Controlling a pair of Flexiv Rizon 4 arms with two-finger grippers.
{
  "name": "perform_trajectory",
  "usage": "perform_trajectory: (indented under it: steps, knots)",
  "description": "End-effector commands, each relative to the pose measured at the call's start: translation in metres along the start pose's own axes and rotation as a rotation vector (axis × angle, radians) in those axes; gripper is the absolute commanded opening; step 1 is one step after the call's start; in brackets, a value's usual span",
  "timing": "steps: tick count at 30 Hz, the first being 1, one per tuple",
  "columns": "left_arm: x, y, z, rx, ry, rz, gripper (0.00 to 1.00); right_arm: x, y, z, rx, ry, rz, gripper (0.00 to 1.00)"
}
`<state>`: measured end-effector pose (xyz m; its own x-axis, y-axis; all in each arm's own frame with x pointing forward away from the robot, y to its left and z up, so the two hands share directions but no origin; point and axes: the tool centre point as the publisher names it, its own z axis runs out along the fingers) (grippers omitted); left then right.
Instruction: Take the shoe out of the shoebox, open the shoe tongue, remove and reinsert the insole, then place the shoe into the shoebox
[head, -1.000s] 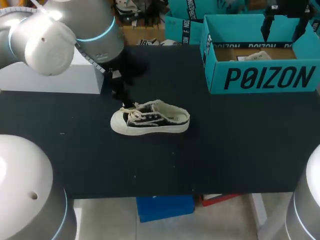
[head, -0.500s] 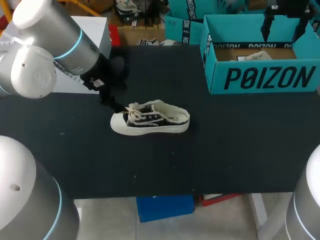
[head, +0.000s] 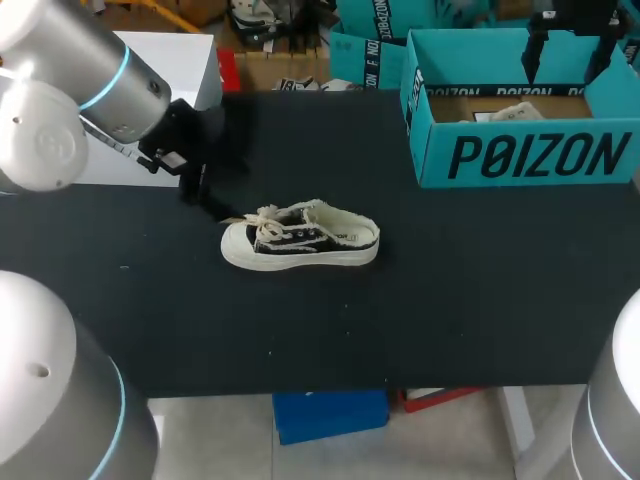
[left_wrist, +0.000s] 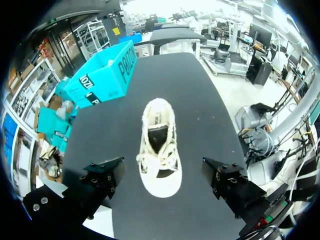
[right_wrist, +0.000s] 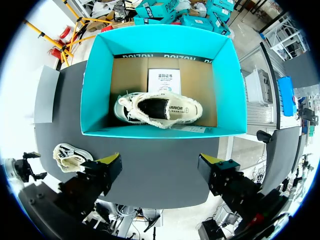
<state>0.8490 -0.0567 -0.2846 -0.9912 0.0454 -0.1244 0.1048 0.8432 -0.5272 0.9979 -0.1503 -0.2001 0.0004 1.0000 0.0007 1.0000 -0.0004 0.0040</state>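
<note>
1 shoe (head: 300, 238) on bench (head: 450, 300), left of centre, toe leftward; shoebox (head: 520, 160) far right, 2nd shoe (right_wrist: 160, 111) inside; left jaws near toe, behind-left; right jaws above shoebox.

- Head view: high behind the robot, looking down on the whole tabletop (head: 450, 300).
- Left wrist view: close above the shoe (left_wrist: 159, 150), facing the shoebox (left_wrist: 102, 75).
- Right wrist view: straight down into the shoebox; all views share both.

Silver left arm (head: 45, 140), blue ring; black right pincer (right_wrist: 160, 167), tips perhaps yellowish.
</note>
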Motion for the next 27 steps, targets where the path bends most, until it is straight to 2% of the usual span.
perform_trajectory:
  steps: [1,4,27]
  knots:
    - [0.0036,0.0034,-0.0039,0.001,0.007,0.027,1.00,0.0001,0.0009,0.0002,0.001,0.000,0.000,1.00]
    - [0.0084,0.0023,-0.0056,0.029,0.030,0.077,1.00,0.0001,0.0009,0.0002,0.001,0.000,0.000,1.00]
    - [0.0089,0.0021,-0.0060,0.017,0.032,0.085,1.00,0.0001,0.0009,0.0002,0.001,0.000,0.000,1.00]
